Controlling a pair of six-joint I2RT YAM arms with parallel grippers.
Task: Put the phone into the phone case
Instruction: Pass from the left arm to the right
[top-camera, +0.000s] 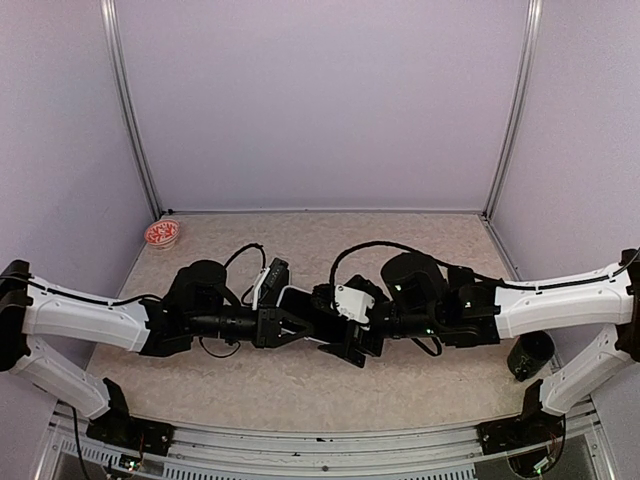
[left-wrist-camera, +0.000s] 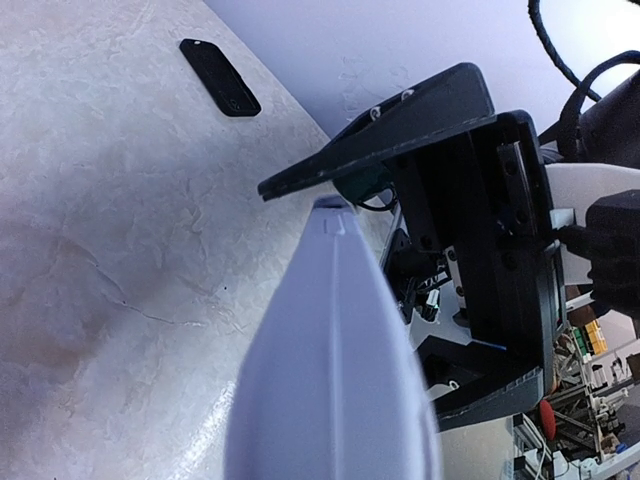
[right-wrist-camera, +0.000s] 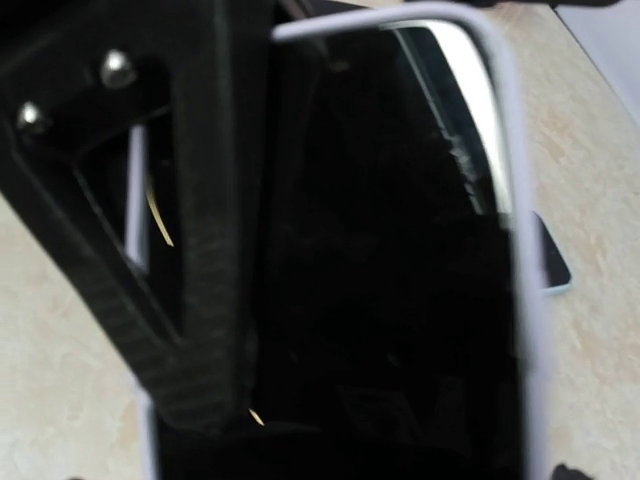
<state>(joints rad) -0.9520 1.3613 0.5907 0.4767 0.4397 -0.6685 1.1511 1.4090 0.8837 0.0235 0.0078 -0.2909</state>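
The lilac phone case (top-camera: 293, 300) hangs above the mid-table, where both arms meet. My left gripper (top-camera: 290, 324) is shut on it; in the left wrist view the case (left-wrist-camera: 335, 350) runs edge-on and hides my fingers. In the right wrist view its lilac rim (right-wrist-camera: 505, 200) frames a glossy black face (right-wrist-camera: 390, 250) that looks like the phone. A ribbed black finger (right-wrist-camera: 205, 280) of the left gripper presses on that face. My right gripper (top-camera: 345, 335) is open, one finger (left-wrist-camera: 400, 135) above the case's far end and the other below it.
A small flat black slab (left-wrist-camera: 220, 77) lies on the table away from the arms, and its dark corner (right-wrist-camera: 552, 262) also shows in the right wrist view. A red-and-white dish (top-camera: 162, 234) sits at the back left. A black cup (top-camera: 530, 355) stands at the right.
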